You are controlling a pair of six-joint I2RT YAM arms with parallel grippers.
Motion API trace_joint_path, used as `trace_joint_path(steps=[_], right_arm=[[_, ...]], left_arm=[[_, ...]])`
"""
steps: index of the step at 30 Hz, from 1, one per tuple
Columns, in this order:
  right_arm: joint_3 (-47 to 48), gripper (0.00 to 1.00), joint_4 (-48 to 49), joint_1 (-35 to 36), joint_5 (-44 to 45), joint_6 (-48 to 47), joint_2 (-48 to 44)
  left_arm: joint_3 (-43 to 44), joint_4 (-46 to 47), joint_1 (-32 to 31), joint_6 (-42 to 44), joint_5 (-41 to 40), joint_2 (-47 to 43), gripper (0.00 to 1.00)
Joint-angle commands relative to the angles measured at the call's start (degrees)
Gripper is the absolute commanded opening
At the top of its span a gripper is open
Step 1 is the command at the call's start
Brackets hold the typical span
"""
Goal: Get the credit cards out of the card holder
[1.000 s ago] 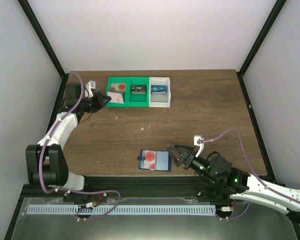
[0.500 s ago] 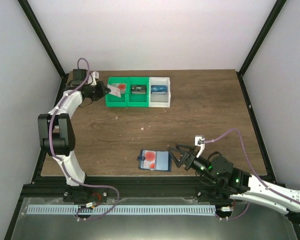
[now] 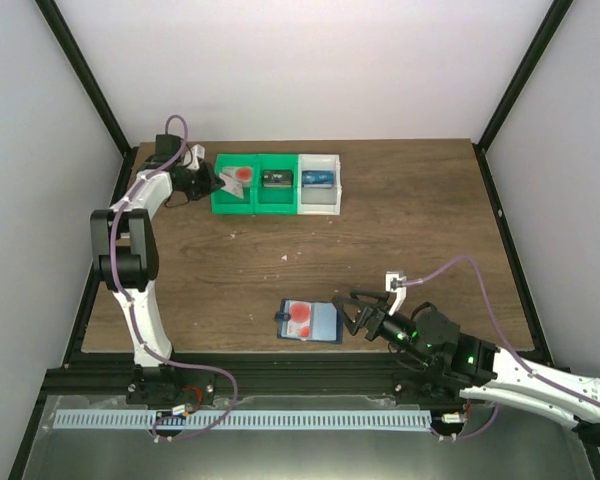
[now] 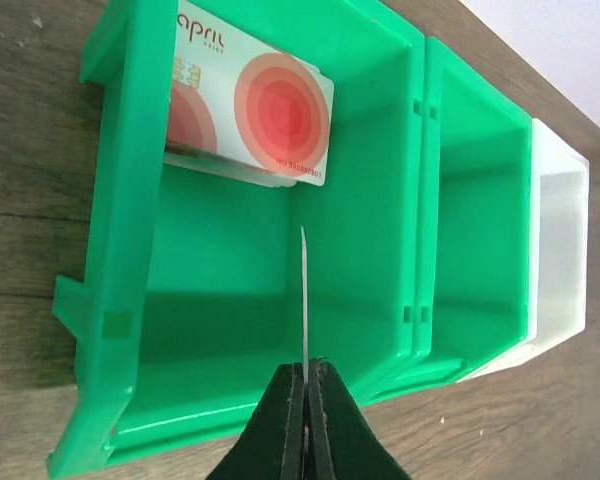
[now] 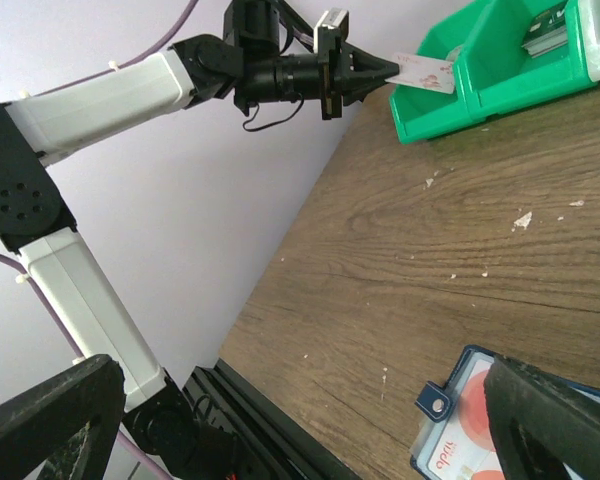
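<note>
The dark blue card holder (image 3: 310, 321) lies open near the table's front edge, with a credit card with a red circle (image 3: 300, 314) in its pocket. It also shows in the right wrist view (image 5: 458, 415). My right gripper (image 3: 352, 313) is open and empty just right of the holder. My left gripper (image 3: 211, 181) is at the back left, shut on a credit card seen edge-on (image 4: 304, 290) above the left green bin (image 4: 380, 250). Another credit card with red circles (image 4: 270, 115) lies in that bin.
The middle green bin (image 3: 277, 196) holds a black card-sized item (image 3: 277, 179). The white bin (image 3: 319, 203) holds a blue item (image 3: 319, 180). Black frame posts and pale walls stand close on the left and right.
My left arm has lowered the held card over the left green bin and turned it a little. The right arm has hardly moved.
</note>
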Motion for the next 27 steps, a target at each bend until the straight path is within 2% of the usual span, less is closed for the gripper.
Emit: trace_joint_path(steps=[1,11,27], right_arm=[[2.9,1.0,1.1,0.2,1.0,0.5,1.3],[3.0,1.0,1.5,0.2,1.2,0.5,1.9],[2.7,1.0,1.6,0.2,1.8,0.4,1.9]], left_arm=[[3.2,-1.5,0.3,1.1,0.1,2.0,0.0],[7.2,-2.9,0.3,1.5,0.1,6.0,0.0],[9.2,-4.2,-0.6,2.0,-0.4,9.1,0.0]])
